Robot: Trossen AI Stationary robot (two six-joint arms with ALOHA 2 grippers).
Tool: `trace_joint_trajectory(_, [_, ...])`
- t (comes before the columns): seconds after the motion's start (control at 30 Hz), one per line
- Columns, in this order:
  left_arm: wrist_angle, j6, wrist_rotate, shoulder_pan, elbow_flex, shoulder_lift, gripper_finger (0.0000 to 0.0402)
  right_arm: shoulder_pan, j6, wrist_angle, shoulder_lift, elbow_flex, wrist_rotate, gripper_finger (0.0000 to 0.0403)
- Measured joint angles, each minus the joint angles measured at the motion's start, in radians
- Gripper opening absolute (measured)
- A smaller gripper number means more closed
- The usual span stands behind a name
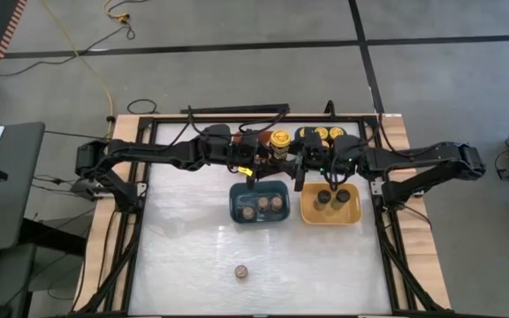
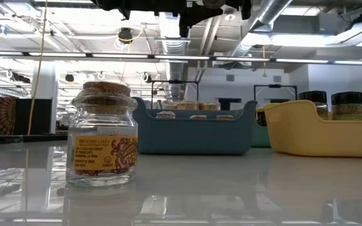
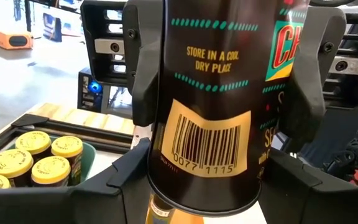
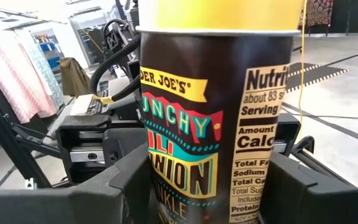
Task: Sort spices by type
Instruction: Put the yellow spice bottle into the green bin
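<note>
While both grippers meet at the table's back edge, left gripper [image 3: 229,93] and right gripper [image 4: 210,180] each clamp the same yellow-lidded jar [image 1: 280,141]; cork jar [image 1: 241,272] sits alone on white tabletop [image 1: 184,238], teal bin [image 1: 259,191] and yellow bin [image 1: 331,215] behind

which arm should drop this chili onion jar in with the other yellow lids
Right, probably. The right gripper clamps the chili onion jar, and the bin of yellow-lidded jars lies on its side; the left gripper is farther off.
</note>
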Motion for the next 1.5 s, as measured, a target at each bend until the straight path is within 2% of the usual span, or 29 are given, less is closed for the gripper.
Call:
trace_joint_trajectory(0.13, [-0.006, 0.011, -0.01, 0.0, 0.0, 0.0, 0.0219, -0.01, 0.031, -0.01, -0.008, -0.001, -0.001, 0.0251])
trace_joint_trajectory(0.27, [-0.012, 0.021, -0.028, 0.001, 0.0, 0.0, 0.0219, -0.028, 0.116, -0.044, -0.027, -0.002, -0.003, 0.027])
trace_joint_trajectory(0.5, [-0.024, 0.037, -0.043, 0.002, 0.0, -0.002, 0.0219, -0.042, 0.166, -0.14, -0.058, -0.002, -0.002, 0.0338])
trace_joint_trajectory(0.7, [-0.106, 0.109, -0.097, 0.008, 0.0, -0.004, 0.0219, -0.031, 0.105, -0.207, -0.127, -0.002, -0.002, 0.0392])
trace_joint_trajectory(0.83, [-0.161, 0.202, -0.13, 0.008, 0.0, -0.004, 0.0219, -0.017, 0.167, -0.251, -0.187, -0.002, -0.002, 0.0396])
trace_joint_trajectory(1.13, [-0.179, 0.337, -0.159, 0.004, 0.0, -0.003, 0.0219, -0.028, 0.075, -0.36, -0.254, 0.0, 0.0, 0.0391])
trace_joint_trajectory(1.3, [-0.189, 0.371, -0.165, 0.003, 0.0, -0.003, 0.0219, -0.028, -0.039, -0.582, -0.199, 0.143, 0.001, 0.0391])
trace_joint_trajectory(1.5, [-0.202, 0.362, -0.114, 0.003, 0.0, -0.002, 0.0219, -0.049, -0.205, -0.975, -0.03, 0.475, 0.008, 0.0391])
